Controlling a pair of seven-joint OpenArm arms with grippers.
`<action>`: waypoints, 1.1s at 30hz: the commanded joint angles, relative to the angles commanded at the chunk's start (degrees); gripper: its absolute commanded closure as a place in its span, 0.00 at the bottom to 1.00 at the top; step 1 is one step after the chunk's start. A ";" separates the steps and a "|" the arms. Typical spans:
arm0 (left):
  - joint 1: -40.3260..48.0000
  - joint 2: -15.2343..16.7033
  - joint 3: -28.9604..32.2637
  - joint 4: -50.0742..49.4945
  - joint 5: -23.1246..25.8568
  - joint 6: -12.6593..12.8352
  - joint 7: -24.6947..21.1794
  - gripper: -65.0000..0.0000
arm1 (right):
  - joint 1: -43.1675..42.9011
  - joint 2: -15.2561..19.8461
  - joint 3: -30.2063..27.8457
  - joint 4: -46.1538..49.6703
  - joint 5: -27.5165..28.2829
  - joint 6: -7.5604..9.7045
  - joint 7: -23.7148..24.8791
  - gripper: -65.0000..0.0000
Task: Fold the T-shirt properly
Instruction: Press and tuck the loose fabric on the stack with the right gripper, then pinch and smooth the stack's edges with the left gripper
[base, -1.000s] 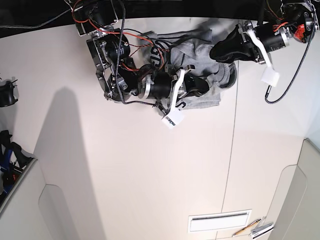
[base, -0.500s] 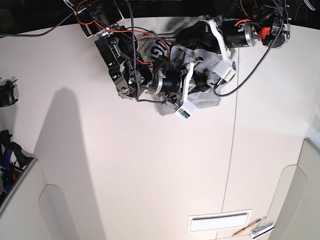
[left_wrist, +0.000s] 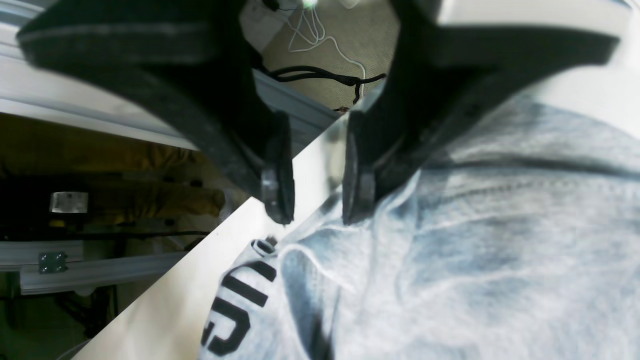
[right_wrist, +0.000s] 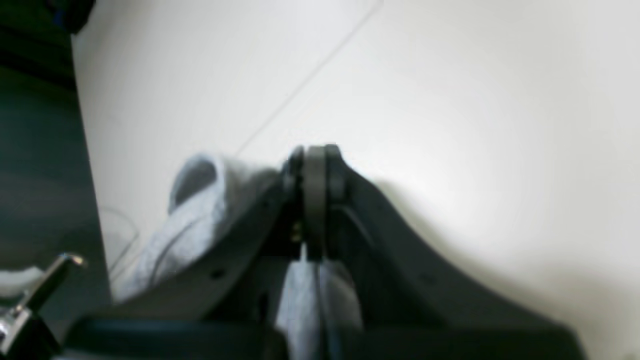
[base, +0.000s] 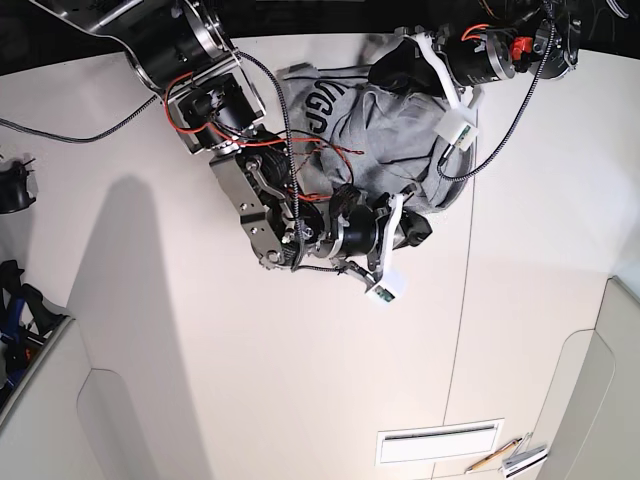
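Note:
The heather-grey T-shirt (base: 385, 135) lies bunched at the table's far edge, with black block lettering (base: 312, 108) showing at its left. My right gripper (base: 418, 228) is at the shirt's near edge. In the right wrist view it (right_wrist: 312, 167) is shut on a fold of grey cloth (right_wrist: 200, 220). My left gripper (base: 388, 68) hovers at the shirt's far edge. In the left wrist view it (left_wrist: 317, 205) is open just above the T-shirt (left_wrist: 475, 250), one fingertip (left_wrist: 357, 200) at the cloth, and nothing lies between the fingers. Lettering (left_wrist: 235, 310) shows below.
The table's far edge (base: 300, 42) runs just behind the shirt, with dark space beyond it. A seam (base: 466, 300) crosses the tabletop. A white slotted plate (base: 438, 442) and pens (base: 505, 458) lie near the front right. Dark gear (base: 15, 190) sits at the left edge.
My right gripper has moved toward the table's near side with the cloth in it, and the shirt is drawn out longer. My left gripper swung in from the right to the shirt's far edge.

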 joint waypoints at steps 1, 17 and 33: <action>0.48 -0.02 0.00 0.00 0.44 0.00 0.00 0.73 | 0.55 0.00 0.00 0.00 -0.11 -0.02 0.11 1.00; 0.59 -0.81 -23.78 0.02 -8.63 0.00 0.39 0.73 | -3.82 4.46 16.65 12.24 9.20 0.00 -12.24 1.00; -4.87 -0.76 -21.49 0.00 -0.31 0.00 -6.60 0.53 | -22.10 12.55 17.00 27.52 14.08 0.04 -12.17 1.00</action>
